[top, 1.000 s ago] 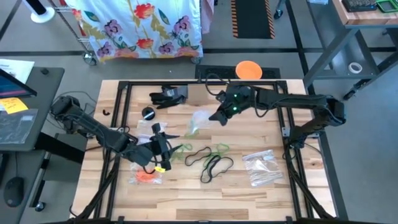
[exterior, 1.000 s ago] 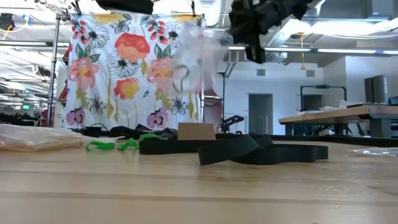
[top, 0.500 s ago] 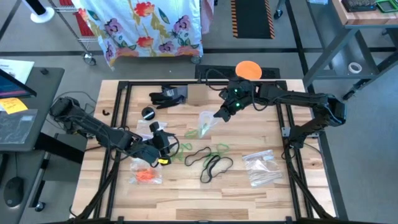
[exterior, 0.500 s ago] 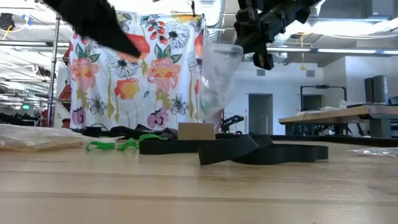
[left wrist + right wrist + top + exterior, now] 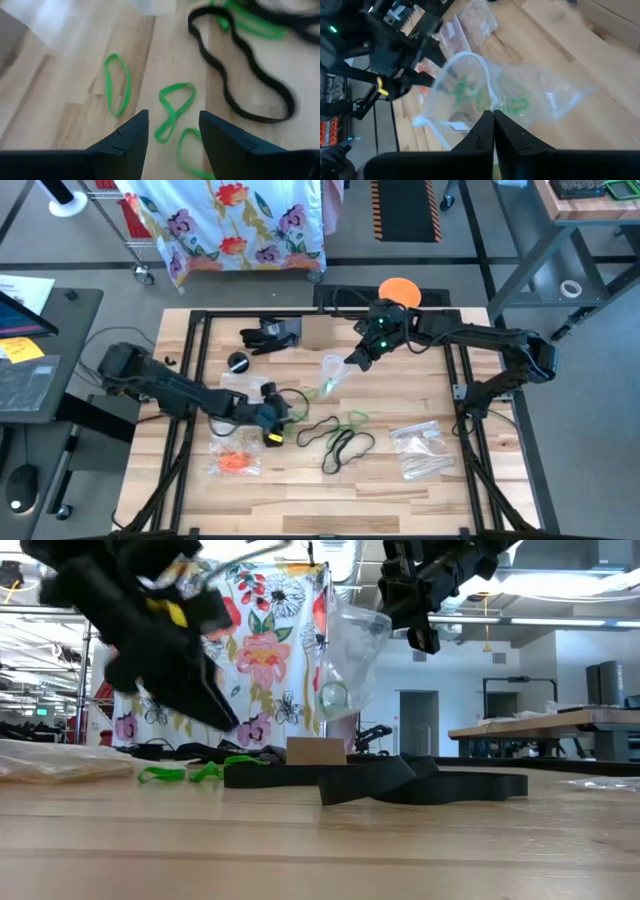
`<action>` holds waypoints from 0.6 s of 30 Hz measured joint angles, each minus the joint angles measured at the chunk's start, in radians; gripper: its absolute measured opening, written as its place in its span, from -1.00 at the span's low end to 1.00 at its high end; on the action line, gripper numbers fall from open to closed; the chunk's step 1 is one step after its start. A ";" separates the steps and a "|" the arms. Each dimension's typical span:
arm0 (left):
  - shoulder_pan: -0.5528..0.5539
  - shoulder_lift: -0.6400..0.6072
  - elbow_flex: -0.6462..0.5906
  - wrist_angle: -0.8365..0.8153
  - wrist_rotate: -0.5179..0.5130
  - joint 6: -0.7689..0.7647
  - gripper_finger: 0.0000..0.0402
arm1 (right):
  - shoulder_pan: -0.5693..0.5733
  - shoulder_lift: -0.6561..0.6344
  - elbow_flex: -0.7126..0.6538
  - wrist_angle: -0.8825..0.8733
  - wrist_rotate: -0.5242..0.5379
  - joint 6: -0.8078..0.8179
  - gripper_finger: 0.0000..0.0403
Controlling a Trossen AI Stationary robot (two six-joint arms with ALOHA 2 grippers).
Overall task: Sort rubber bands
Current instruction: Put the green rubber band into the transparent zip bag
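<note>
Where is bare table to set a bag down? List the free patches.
Bare wood runs along the table's near edge, in front of the black bands. Another patch lies between the right arm and the flat bags. The middle is crowded: green bands, the open left gripper, and the right gripper shut on a hanging bag.

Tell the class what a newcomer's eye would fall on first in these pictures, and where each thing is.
First, the clear plastic bag with green rubber bands inside, hanging in the air from the shut right gripper over the table's far middle. Next, the left gripper, fingers apart, low over loose green rubber bands on the wood left of centre. Beside them lie larger black bands near the table's middle.
</note>
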State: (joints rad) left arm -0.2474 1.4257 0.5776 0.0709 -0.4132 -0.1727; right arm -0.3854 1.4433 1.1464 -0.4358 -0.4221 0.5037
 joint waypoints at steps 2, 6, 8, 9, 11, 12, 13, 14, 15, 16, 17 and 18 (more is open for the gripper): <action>0.011 0.076 0.024 0.025 0.015 0.029 -0.16 | 0.001 0.000 0.000 -0.003 0.000 0.000 -1.00; 0.046 0.194 0.084 0.015 0.016 0.053 -0.16 | 0.007 0.000 0.000 -0.007 0.000 -0.005 -1.00; 0.067 0.237 0.111 -0.003 0.016 0.048 -0.16 | 0.008 0.000 0.000 -0.007 0.000 -0.008 -1.00; 0.078 0.255 0.125 -0.017 0.027 0.033 -0.16 | 0.010 0.000 0.000 -0.007 0.000 -0.008 -1.00; 0.096 0.274 0.156 -0.057 0.086 0.010 -0.16 | 0.011 0.000 0.001 -0.006 0.000 -0.010 -1.00; 0.103 0.280 0.169 -0.077 0.115 0.005 -0.18 | 0.011 0.000 0.001 -0.006 0.000 -0.011 -1.00; 0.106 0.286 0.181 -0.093 0.130 0.004 -0.21 | 0.010 0.000 0.001 -0.006 0.000 -0.011 -1.00; 0.106 0.288 0.192 -0.109 0.131 0.011 -0.27 | 0.010 0.000 0.001 -0.007 0.000 -0.013 -1.00; 0.104 0.289 0.203 -0.121 0.129 0.026 -0.35 | 0.010 0.000 0.001 -0.007 -0.001 -0.015 -1.00; 0.101 0.286 0.216 -0.139 0.129 0.039 -0.46 | 0.010 0.000 0.001 -0.007 0.000 -0.015 -1.00; 0.099 0.279 0.227 -0.163 0.133 0.050 -0.58 | 0.010 0.000 0.001 -0.006 0.000 -0.015 -1.00; 0.096 0.272 0.240 -0.189 0.140 0.059 -0.73 | 0.010 0.000 0.001 -0.007 0.000 -0.015 -1.00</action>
State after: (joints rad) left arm -0.1510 1.6981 0.8172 -0.1178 -0.2732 -0.1139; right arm -0.3756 1.4433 1.1469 -0.4424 -0.4221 0.4886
